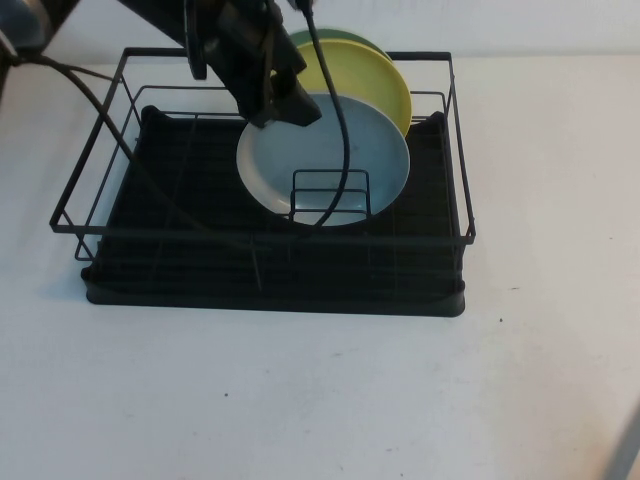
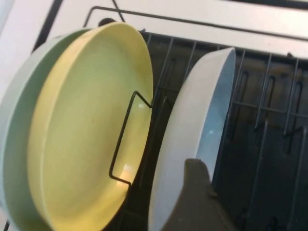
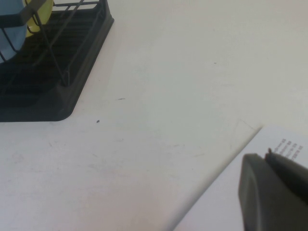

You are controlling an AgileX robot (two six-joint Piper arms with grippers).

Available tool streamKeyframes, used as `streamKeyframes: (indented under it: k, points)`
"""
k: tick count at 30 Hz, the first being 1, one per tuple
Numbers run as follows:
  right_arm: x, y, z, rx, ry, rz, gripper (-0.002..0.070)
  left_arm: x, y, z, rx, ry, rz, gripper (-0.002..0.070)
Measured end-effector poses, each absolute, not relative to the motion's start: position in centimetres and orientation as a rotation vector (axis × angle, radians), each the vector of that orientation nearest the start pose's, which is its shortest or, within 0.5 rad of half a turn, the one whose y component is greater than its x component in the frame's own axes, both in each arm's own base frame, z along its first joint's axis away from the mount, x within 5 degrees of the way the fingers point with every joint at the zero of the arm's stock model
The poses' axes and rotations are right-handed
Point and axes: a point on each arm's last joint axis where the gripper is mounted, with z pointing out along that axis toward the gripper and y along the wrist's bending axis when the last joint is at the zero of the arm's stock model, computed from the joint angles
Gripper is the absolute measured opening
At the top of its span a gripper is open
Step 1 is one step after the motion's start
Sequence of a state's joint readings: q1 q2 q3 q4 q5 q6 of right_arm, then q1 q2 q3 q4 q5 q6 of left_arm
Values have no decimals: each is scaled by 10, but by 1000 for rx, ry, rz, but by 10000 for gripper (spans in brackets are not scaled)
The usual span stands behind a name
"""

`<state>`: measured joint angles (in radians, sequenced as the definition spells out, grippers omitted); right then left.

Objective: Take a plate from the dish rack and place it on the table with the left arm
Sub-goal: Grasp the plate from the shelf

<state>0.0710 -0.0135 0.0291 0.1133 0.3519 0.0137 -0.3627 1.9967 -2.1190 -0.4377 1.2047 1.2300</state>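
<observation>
I am looking down on the table (image 1: 560,380), white and flecked with a few dark specks, taking up most of the high view. The dish rack (image 1: 270,275) is sitting on it toward the far left-centre — black wire frame over a black tray base.

The left arm (image 1: 235,45) is reaching in from the upper left, cables trailing, and hanging over the rack's back half. Three plates are standing on edge inside, leaning in the small wire holder (image 1: 330,195). The plate (image 1: 330,165), pale blue-grey, is standing nearest me, its lower edge resting in the holder. The yellow plate (image 1: 365,85) is leaning just behind it, and the green plate (image 1: 335,38) is showing only as a rim behind that.

The left gripper (image 1: 285,105) is sitting at the blue-grey plate's upper left rim. In the left wrist view one dark finger (image 2: 195,202) is lying against the rim of that plate (image 2: 192,125), with the yellow plate (image 2: 82,134) and green plate (image 2: 12,125) beside it; the other finger is out of sight, so I cannot tell whether the jaws are pinching the rim or standing apart.

The right gripper (image 3: 274,192) is parked low over a sheet of printed paper (image 3: 226,202) on the table, well apart from the rack's corner (image 3: 57,72). Only one dark finger is showing — its jaws are closed.
</observation>
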Motion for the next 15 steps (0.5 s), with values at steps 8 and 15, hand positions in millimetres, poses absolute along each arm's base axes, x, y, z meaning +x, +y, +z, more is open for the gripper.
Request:
streamKeyframes:
  k: [8, 15]
  points:
    - [53, 7, 173, 18, 1852, 169, -20, 425, -199, 333, 1754, 1680, -161, 358]
    - [53, 7, 173, 18, 1852, 169, -20, 435, -201, 325, 1716, 1669, -128, 232]
